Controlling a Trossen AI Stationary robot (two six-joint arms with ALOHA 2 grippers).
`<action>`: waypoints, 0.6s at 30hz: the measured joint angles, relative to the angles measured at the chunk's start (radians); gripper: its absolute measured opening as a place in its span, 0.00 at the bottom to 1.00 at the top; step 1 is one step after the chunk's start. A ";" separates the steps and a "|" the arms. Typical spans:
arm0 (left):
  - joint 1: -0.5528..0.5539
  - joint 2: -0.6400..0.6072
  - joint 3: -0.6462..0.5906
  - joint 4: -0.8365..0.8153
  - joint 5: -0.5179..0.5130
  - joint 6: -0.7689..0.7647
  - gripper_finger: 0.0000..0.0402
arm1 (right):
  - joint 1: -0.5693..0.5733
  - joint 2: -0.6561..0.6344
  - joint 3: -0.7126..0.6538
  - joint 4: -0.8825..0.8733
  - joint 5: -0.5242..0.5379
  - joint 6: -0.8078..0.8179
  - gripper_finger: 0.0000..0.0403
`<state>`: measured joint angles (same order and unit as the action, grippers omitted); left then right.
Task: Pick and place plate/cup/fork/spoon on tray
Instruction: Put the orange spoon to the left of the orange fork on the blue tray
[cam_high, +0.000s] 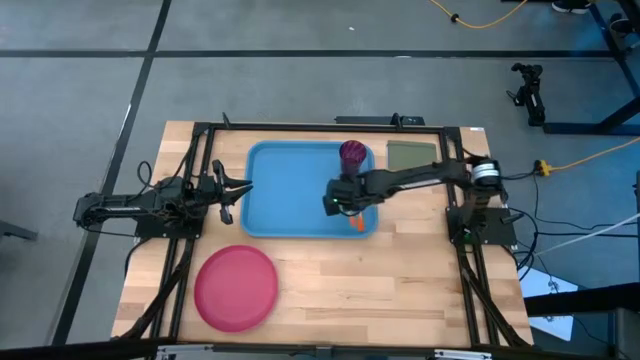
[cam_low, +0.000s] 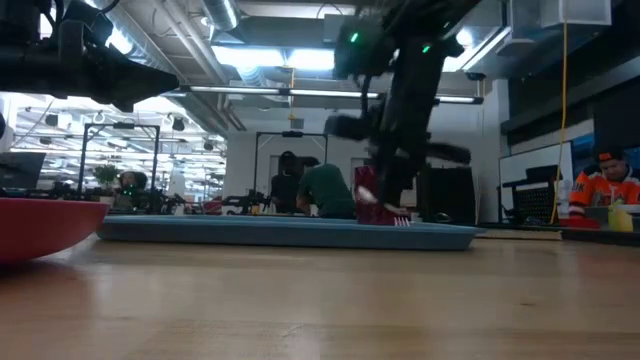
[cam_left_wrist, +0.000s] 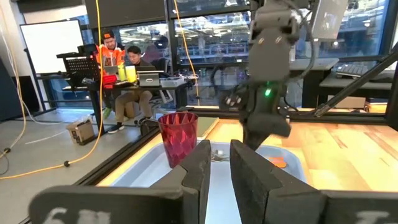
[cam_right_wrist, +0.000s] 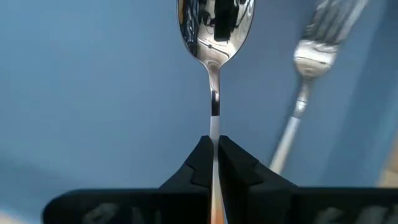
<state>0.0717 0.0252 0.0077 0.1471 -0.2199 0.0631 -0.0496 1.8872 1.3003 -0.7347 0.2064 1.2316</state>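
The light-blue tray (cam_high: 290, 200) lies mid-table. The magenta cup (cam_high: 352, 153) stands in its far right corner and also shows in the left wrist view (cam_left_wrist: 178, 134). My right gripper (cam_high: 337, 203) is over the tray's right part, shut on the spoon (cam_right_wrist: 214, 28). The fork (cam_right_wrist: 314, 53) lies on the tray beside the spoon. An orange handle (cam_high: 357, 224) shows near the tray's near right corner. The pink-red plate (cam_high: 236, 288) lies flat on the table in front of the tray. My left gripper (cam_high: 238, 190) waits at the tray's left edge, its fingers close together and empty. My right gripper pinches the spoon's thin silver stem (cam_right_wrist: 213, 127) between its two fingertips, just below the bowl. The bowl sticks out beyond the fingertips, hollow side toward the camera, and the orange handle runs back between the fingers. I cannot tell whether the spoon touches the tray.
An olive-green square pad (cam_high: 410, 155) lies on the table right of the tray's far corner. Bare wood shows at the near right of the table (cam_high: 400, 290). People sit at desks in the room beyond the table (cam_left_wrist: 124, 68).
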 joint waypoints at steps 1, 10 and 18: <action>0.000 0.000 0.000 0.000 0.000 0.000 0.14 | -0.009 0.020 0.007 0.000 -0.019 0.001 0.03; 0.000 0.000 0.000 0.000 0.000 0.000 0.14 | -0.014 0.061 0.014 0.071 -0.018 0.118 0.03; 0.000 0.000 0.000 0.000 0.000 0.000 0.14 | 0.009 0.061 0.012 0.039 0.010 0.205 0.04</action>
<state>0.0718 0.0254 0.0078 0.1474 -0.2199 0.0631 -0.0407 1.9484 1.3124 -0.6956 0.2163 1.4364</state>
